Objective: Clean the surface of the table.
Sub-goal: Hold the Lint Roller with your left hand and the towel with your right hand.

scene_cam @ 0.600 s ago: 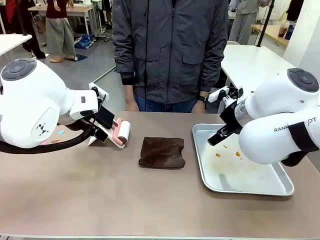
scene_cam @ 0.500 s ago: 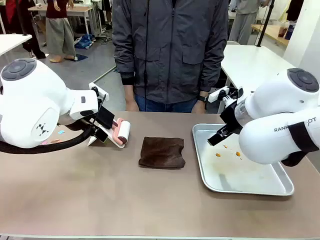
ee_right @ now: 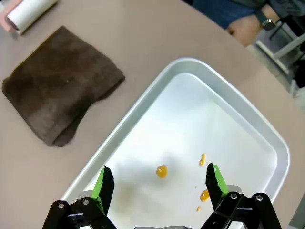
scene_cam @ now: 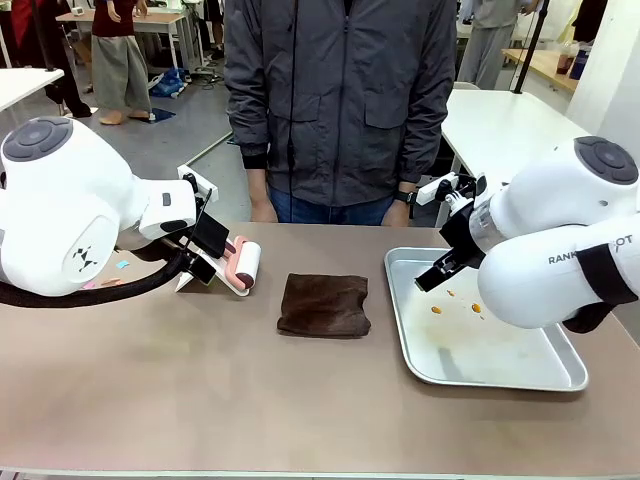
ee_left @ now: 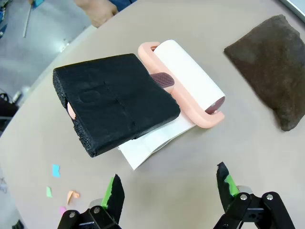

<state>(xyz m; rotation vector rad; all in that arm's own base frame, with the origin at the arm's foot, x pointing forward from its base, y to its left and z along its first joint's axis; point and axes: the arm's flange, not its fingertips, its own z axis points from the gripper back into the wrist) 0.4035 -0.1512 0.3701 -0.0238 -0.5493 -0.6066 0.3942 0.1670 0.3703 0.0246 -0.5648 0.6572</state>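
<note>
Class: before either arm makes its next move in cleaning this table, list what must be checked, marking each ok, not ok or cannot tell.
1. Left claw open, empty: ok.
2. Right claw open, empty: ok.
3. Folded dark brown cloth lying free on the brownish-taupe table: ok.
4. Table free of litter: not ok; small coloured paper scraps lie on it.
5. Shiny rectangular metal tray clean: not ok; orange spots inside.

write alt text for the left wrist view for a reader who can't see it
The left hand hovers open above a black foam sleeve wrapped around the handle of a pink lint roller, with a white stand beneath. A folded brown cloth lies to the picture's right and coloured paper scraps to the lower left, all on the taupe table.
</note>
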